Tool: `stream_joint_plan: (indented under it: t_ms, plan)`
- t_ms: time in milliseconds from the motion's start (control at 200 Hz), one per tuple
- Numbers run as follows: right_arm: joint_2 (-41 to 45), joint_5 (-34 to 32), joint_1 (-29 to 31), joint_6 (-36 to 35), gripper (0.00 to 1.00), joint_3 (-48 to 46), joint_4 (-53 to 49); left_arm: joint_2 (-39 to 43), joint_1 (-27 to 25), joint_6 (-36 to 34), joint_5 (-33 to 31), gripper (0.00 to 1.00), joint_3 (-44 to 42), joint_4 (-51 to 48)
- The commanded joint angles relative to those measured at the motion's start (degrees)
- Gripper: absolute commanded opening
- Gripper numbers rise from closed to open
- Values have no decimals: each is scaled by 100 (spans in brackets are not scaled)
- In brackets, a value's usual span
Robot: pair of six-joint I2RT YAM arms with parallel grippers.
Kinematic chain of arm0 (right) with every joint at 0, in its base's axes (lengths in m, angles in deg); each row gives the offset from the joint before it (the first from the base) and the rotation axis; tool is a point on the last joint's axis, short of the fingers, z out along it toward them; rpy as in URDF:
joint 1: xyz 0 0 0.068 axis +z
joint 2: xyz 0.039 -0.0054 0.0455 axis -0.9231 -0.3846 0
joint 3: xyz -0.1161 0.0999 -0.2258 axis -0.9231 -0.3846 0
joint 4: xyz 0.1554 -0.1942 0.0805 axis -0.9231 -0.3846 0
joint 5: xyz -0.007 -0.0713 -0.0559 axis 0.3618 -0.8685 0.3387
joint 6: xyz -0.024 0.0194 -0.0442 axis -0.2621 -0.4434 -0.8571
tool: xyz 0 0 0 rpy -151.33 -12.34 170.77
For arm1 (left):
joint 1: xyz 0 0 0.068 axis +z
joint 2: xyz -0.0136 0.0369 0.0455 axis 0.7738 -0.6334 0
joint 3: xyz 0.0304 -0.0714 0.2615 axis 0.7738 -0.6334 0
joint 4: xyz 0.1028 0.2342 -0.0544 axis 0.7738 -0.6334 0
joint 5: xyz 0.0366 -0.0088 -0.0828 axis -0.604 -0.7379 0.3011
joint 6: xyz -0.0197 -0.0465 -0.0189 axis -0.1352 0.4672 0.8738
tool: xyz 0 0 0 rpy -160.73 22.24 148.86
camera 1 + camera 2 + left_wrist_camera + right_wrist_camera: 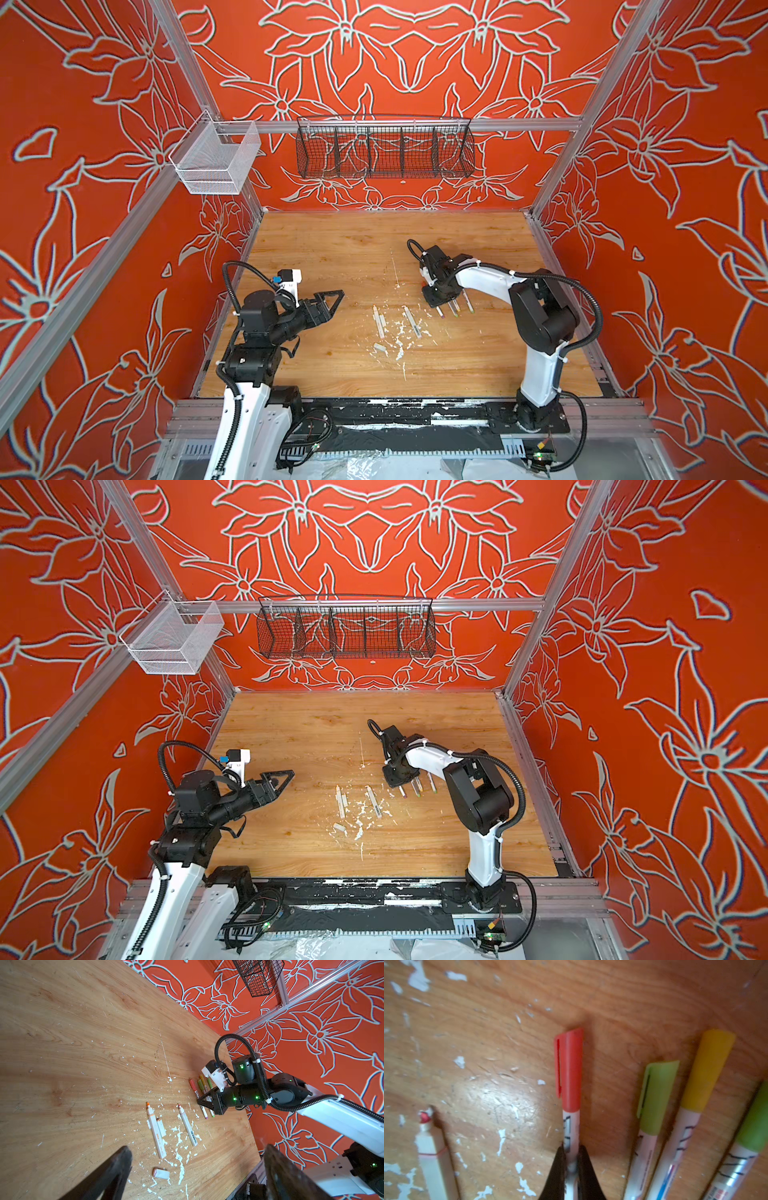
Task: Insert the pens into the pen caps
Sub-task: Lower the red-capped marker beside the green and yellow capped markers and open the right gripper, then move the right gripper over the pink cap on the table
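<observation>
Gently now: with the right gripper [572, 1146] clamped on the barrel of the red-capped pen [569, 1084], low beside three other capped pens [656, 1101], lay it flat and parallel before letting go. Keep the wide-open, empty left gripper [328, 300] clear of the two uncapped markers [155, 1132] mid-table.

My right end effector [572, 1147] hides part of the red-capped pen [571, 1124]; the dark green cap [756, 1118] runs past the picture's edge.
</observation>
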Motion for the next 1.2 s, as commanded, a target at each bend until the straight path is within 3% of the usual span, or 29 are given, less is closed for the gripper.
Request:
stream_joint_plan:
  t_ms: [0, 340, 575, 821, 1011, 1036, 1056, 1081, 1131, 1196]
  plan:
    - [-135, -667, -50, 45, 0, 116, -374, -24, 20, 10, 6, 97, 15, 4]
    - [-339, -1181, -445, 185, 0, 51, -719, -49, 26, 20, 11, 97, -1, 23]
    - [-193, -856, -474, 103, 8, -39, -616, -60, 23, 34, 15, 97, -7, 49]
    - [608, -573, -464, -129, 40, -333, -228, -7, 27, 63, 32, 97, -43, 81]
    - [1317, 406, -419, -388, 51, -663, 113, 45, 25, 117, 42, 97, -97, 172]
    - [1365, 546, -412, -414, 60, -671, 111, 56, 25, 117, 40, 97, -106, 179]
    - [1397, 697, -398, -439, 77, -680, 121, 63, 21, 124, 34, 97, -110, 180]
    - [1462, 815, -354, -464, 86, -727, 163, 59, 25, 118, 33, 97, -110, 176]
    - [1576, 1183, -248, -561, 97, -826, 271, 72, 28, 117, 38, 97, -110, 180]
    - [1682, 1428, -77, -557, 97, -951, 461, 85, 27, 125, 50, 97, -110, 184]
